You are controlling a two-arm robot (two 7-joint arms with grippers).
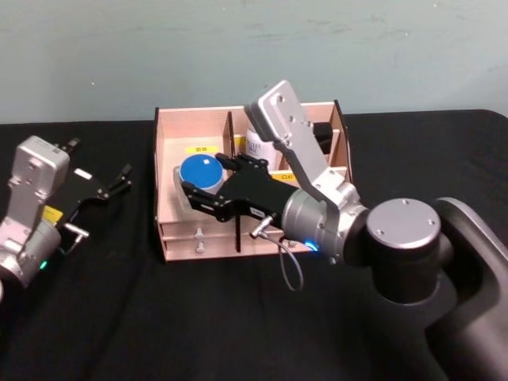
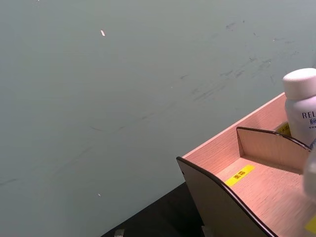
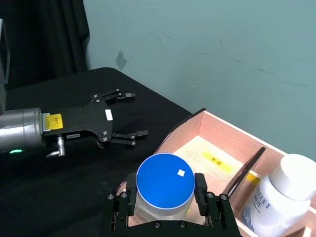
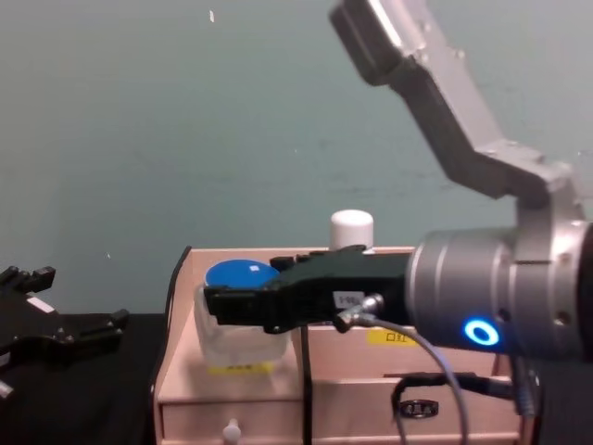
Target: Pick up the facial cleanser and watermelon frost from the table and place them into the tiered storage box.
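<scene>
Item 1, left gripper (image 1: 119,181): it is idling over the black table (image 1: 95,317), well to the left of the tiered storage box (image 1: 171,151), with its fingers standing apart and holding nothing. You are leaving it parked; nothing here calls for it.

Item 2, blue-lidded jar (image 1: 200,171): it is sitting clamped between the pads of the right gripper (image 1: 208,185), lid upward, over the box's left-hand compartment, with the front drawers below and the back wall beyond the fingertips. Whether its base is touching the compartment floor cannot be told.

Item 3, right gripper: you are holding the jar from both sides, the wrist reaching in from the right across the centre divider. To finish this step well, lower the jar straight down until the base is resting flat, keep it clear of the left side wall and the divider, then part the fingers only enough to free it and draw back level.

Item 4, white bottle (image 1: 255,144): it is already standing in the next compartment, just right of the held jar. Avoid brushing it while withdrawing.
</scene>
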